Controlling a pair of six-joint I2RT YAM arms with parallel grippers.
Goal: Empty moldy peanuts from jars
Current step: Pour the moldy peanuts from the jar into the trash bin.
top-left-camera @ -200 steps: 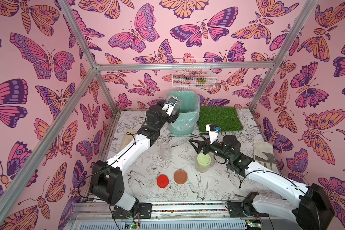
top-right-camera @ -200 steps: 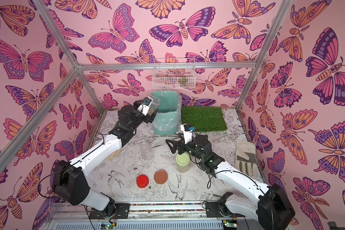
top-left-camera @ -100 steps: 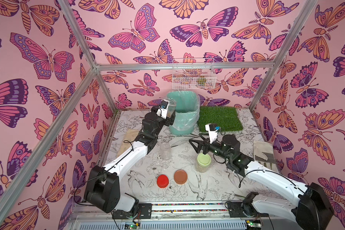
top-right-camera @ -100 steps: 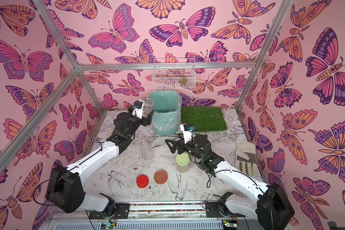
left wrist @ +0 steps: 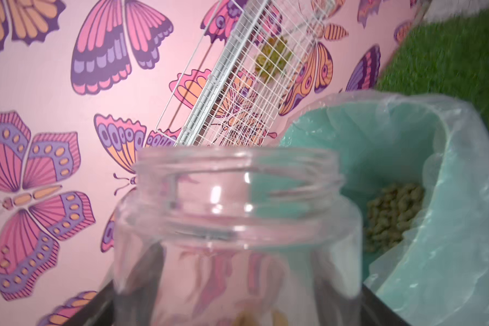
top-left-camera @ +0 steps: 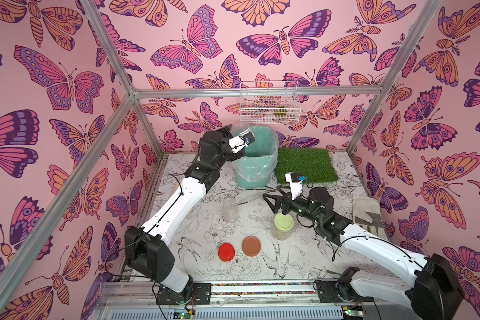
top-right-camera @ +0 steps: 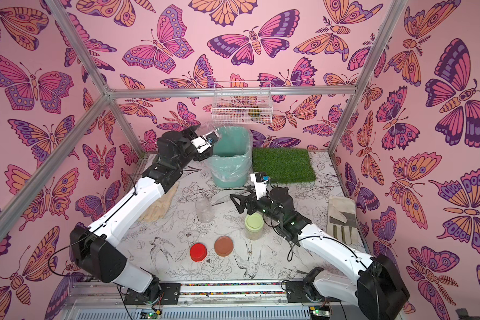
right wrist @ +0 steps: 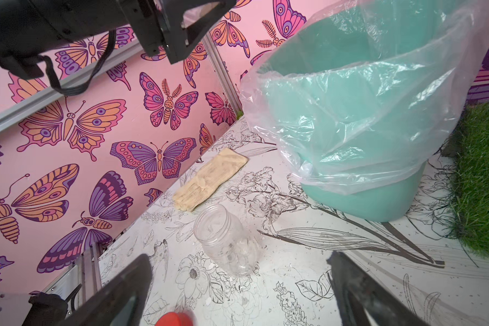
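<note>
Our left hand [top-left-camera: 235, 133] grips a clear jar [left wrist: 237, 225] tilted beside the teal bin [top-left-camera: 257, 174] rim, so its peanuts [left wrist: 393, 217] land inside, just past the hand; our right hand [top-left-camera: 270, 202] hovers wide open.

Lidless jar [left wrist: 237, 225] aloft, tilted; green-lidded jar [top-left-camera: 283, 225] upright.
</note>
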